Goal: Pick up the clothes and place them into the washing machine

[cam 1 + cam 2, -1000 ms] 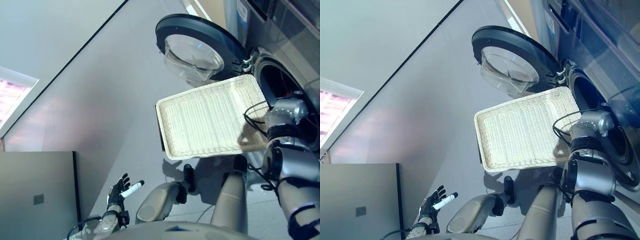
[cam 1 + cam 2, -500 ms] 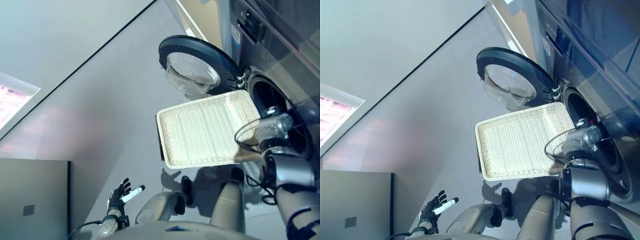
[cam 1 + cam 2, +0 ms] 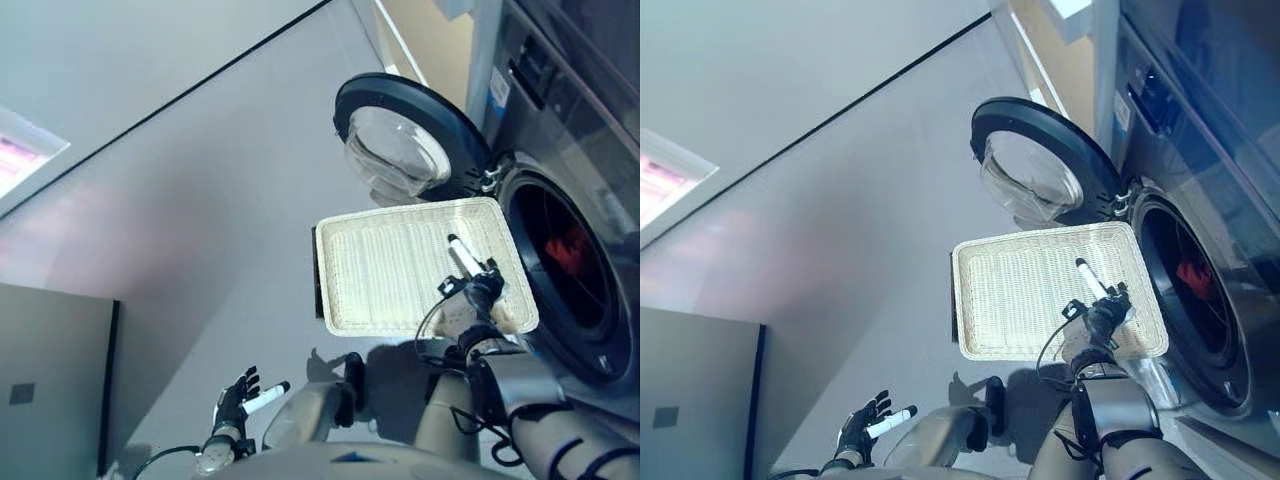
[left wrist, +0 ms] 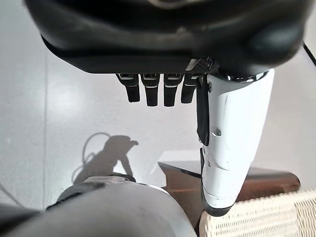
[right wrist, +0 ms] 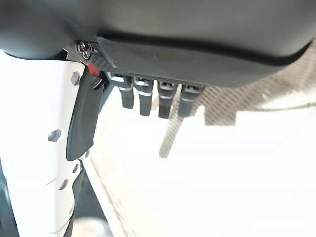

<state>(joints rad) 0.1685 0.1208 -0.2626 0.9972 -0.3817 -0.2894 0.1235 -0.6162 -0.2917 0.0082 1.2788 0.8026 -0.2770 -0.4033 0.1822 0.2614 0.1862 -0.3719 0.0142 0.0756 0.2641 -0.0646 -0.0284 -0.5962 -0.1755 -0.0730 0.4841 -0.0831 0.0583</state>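
A red garment (image 3: 571,250) lies inside the drum of the dark washing machine (image 3: 597,338) on the right, whose round door (image 3: 400,150) stands wide open. A white wicker basket (image 3: 380,280) in front of the drum holds nothing. My right hand (image 3: 478,287) hovers over the basket's near right part, open and empty; the right wrist view shows its straight fingers (image 5: 148,98) above the weave. My left hand (image 3: 237,394) hangs low at the left, open and holding nothing, well away from the basket.
A grey cabinet (image 3: 50,380) stands at the lower left. Grey floor stretches between it and the basket. The left wrist view shows a brown stand (image 4: 266,180) under the basket's corner (image 4: 261,219).
My right hand has drawn back from the drum's mouth to above the basket. The red garment now shows inside the drum. The camera has shifted; the left hand stays idle.
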